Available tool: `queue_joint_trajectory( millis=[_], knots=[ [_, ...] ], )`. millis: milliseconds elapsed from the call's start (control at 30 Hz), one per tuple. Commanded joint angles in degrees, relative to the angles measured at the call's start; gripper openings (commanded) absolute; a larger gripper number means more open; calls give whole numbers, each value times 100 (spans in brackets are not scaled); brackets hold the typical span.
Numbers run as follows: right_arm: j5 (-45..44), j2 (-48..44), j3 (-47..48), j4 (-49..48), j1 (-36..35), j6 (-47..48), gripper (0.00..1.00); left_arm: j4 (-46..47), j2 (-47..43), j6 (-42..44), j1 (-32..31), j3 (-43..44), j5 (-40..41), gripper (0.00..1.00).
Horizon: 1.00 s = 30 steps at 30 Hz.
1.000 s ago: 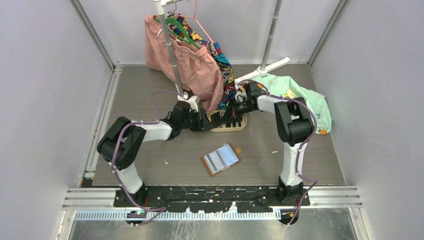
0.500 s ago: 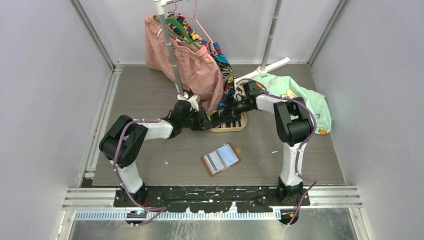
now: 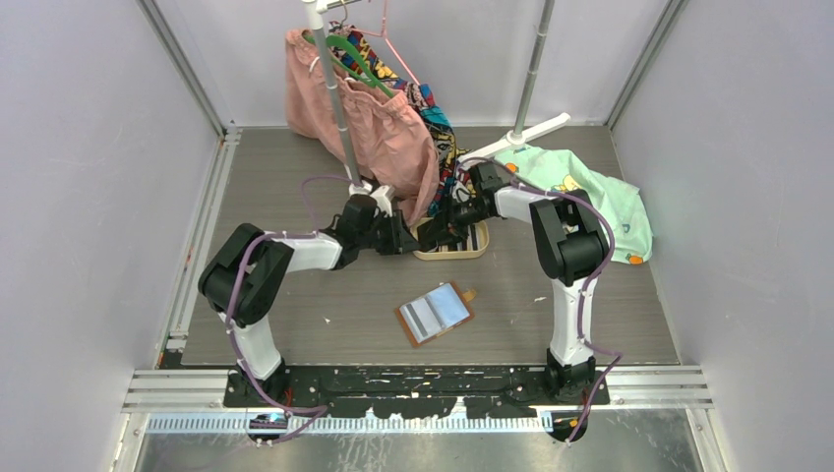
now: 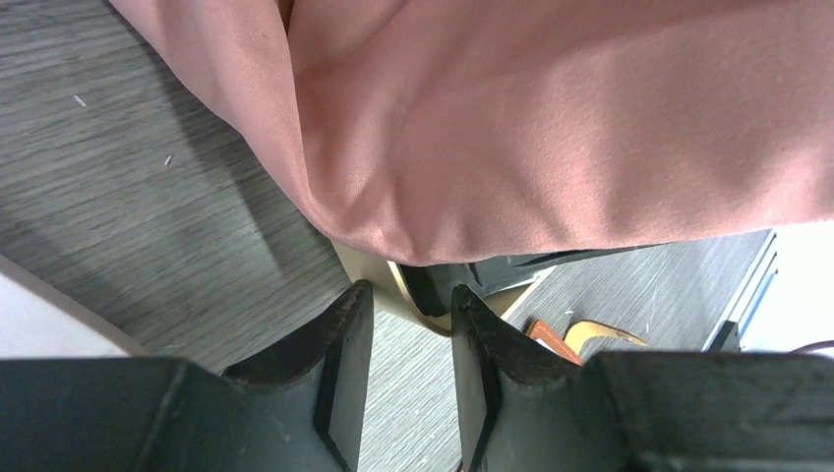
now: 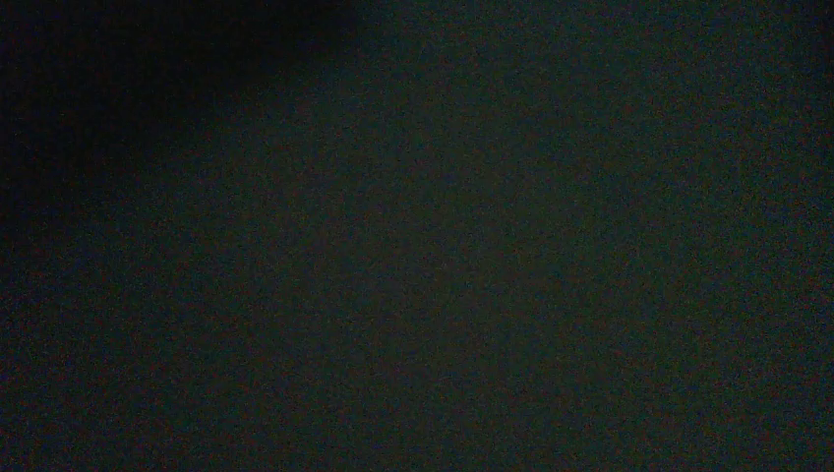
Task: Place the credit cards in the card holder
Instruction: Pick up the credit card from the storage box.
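The pink garment drapes over the beige tray's far-left corner, blocking it. The left arm and right arm crowd its sides. Only the tray's near side lies open.

Pink cloth garment hanging by a white metal rack pole, green hanger above, colourful patterned fabric beside it, mint-green printed cloth lying on grey wood-grain table, beige oval tray

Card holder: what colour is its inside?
Grey and pale blue inside the card holder, tan-brown border; clearest in the top external view.
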<state>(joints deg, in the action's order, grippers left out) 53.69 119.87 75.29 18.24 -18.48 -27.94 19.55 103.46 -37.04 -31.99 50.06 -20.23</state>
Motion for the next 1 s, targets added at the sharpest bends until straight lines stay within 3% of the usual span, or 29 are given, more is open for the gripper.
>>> queue_joint_trajectory(
  millis=[0,267,500,633,833,967],
  knots=[
    [-239,-40,242,13,-65,65,35,207,62,21,-81,252,-300,35],
    [-851,-18,307,186,-38,114,33,242,165,21,-269,424,-449,33],
    [-744,-177,241,601,335,534,15,342,210,-1,-449,503,-580,35],
    [-540,-385,109,1029,559,1036,10,373,99,-41,-449,447,-584,39],
    [-364,-380,234,1711,713,1783,12,409,-351,-6,-453,152,-458,45],
    [-299,-405,339,1823,720,1904,25,392,-646,12,-449,-50,-356,46]
  ],
)
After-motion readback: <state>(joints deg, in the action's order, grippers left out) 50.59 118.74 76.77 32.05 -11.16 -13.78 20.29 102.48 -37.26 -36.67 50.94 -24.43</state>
